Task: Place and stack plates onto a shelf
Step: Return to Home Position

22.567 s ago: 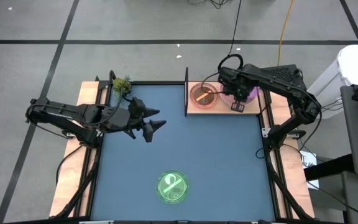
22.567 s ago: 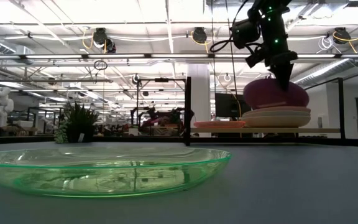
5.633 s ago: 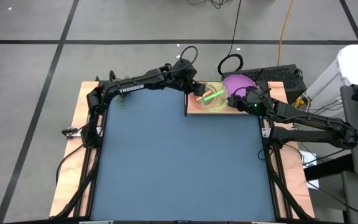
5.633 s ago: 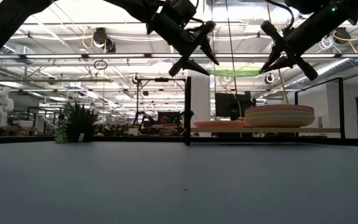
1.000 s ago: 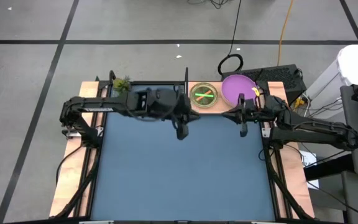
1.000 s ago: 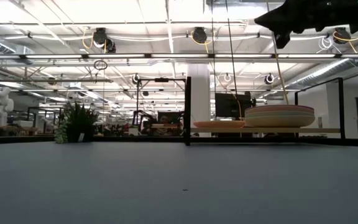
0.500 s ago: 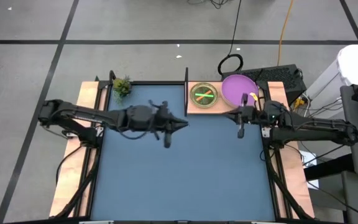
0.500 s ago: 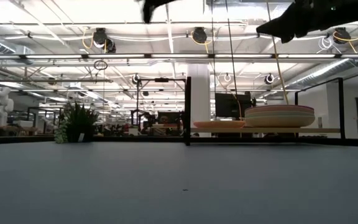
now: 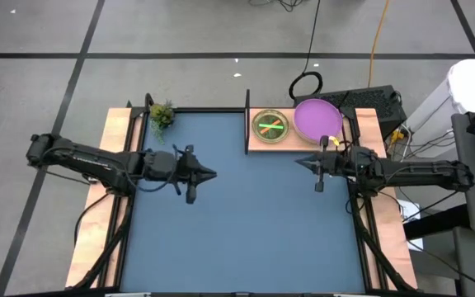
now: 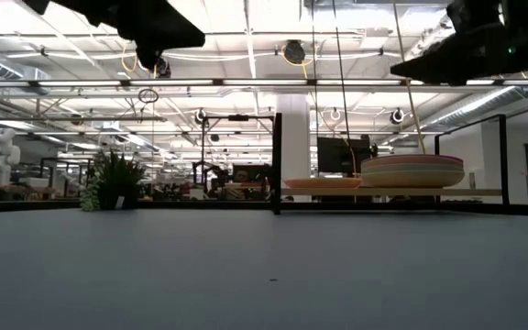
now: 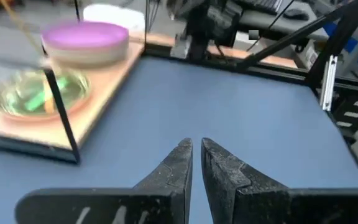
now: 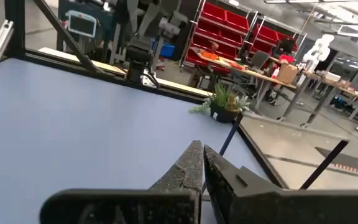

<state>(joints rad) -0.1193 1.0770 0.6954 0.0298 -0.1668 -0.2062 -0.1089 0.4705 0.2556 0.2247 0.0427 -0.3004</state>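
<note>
The left end effector (image 9: 211, 174) and right end effector (image 9: 298, 162), both closed and empty, hover above the surface (image 9: 246, 231); plates (image 9: 317, 120) sit stacked on the shelf (image 9: 297, 145) at its far edge.

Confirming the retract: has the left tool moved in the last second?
Yes. The left tool has drawn back leftward in the high view, farther from the shelf.

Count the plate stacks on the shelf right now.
2. One, topped by the translucent green plate, sits beside the black upright; the other, topped by the purple plate, sits toward the shelf's opposite end. Plates beneath are mostly hidden from above.
</note>
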